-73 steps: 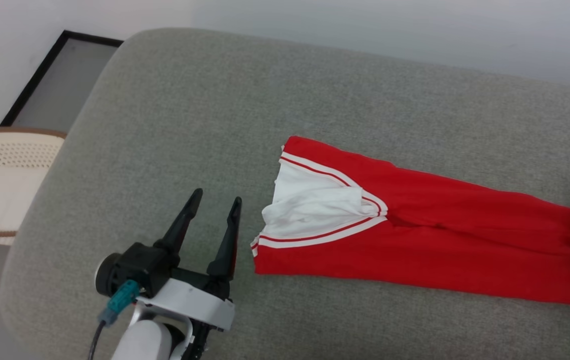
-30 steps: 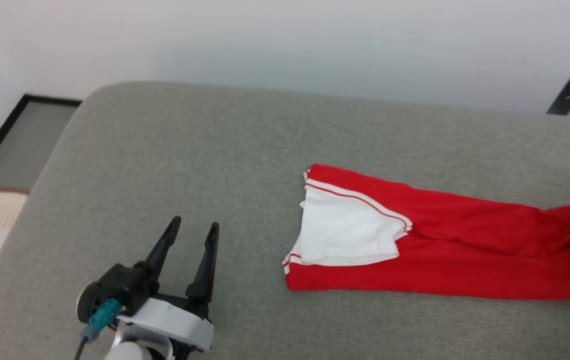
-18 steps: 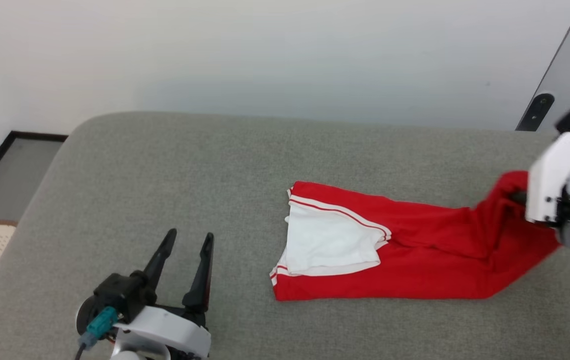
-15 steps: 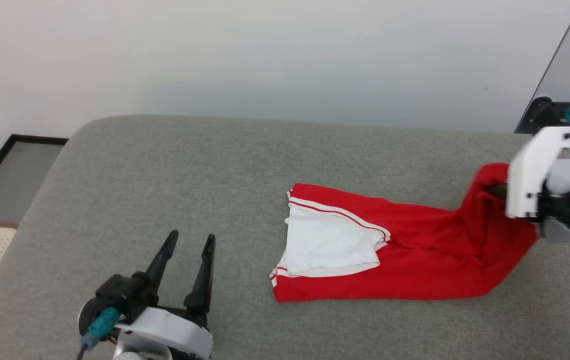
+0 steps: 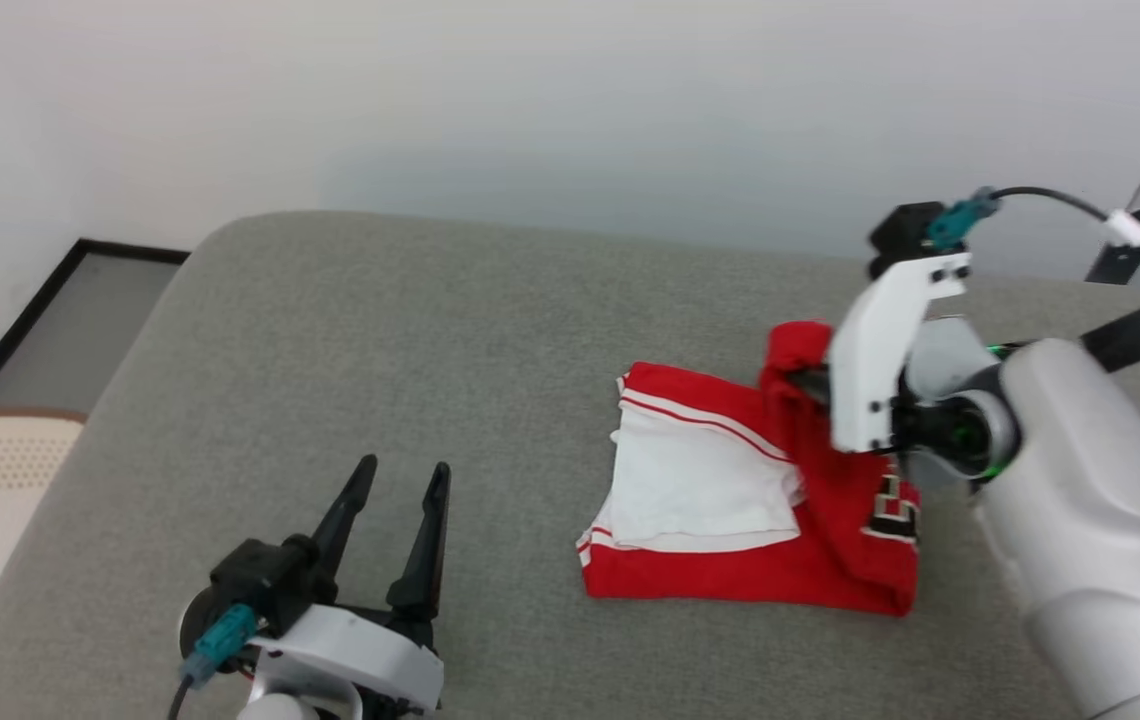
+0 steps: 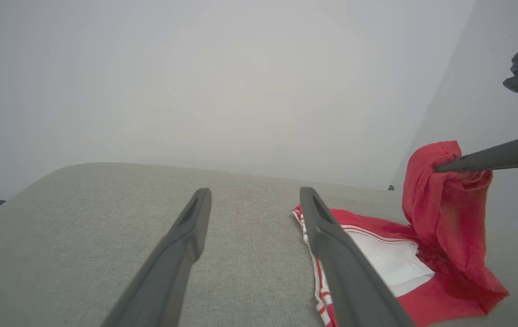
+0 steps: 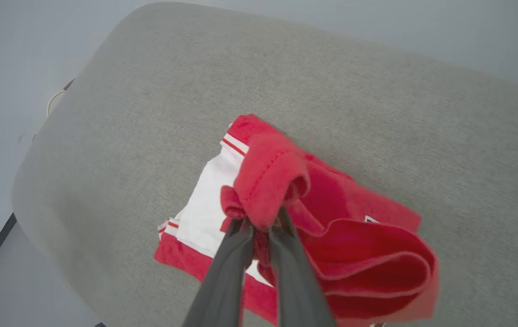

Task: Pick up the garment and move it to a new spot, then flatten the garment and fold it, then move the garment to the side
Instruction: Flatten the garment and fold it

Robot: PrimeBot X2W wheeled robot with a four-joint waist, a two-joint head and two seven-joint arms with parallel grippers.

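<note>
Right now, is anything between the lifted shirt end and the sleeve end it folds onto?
Nothing visible does. The right claw holds the garment by its red end above the white sleeve, with open space between them.

No readable text is showing anywhere in this scene.
A black-and-white printed mark (image 5: 894, 508) is showing on the folded-over red fabric of the garment (image 5: 730, 585), near its right edge in the head view. It is lying creased and blurred, so no letters or numbers are coming through clearly.
</note>
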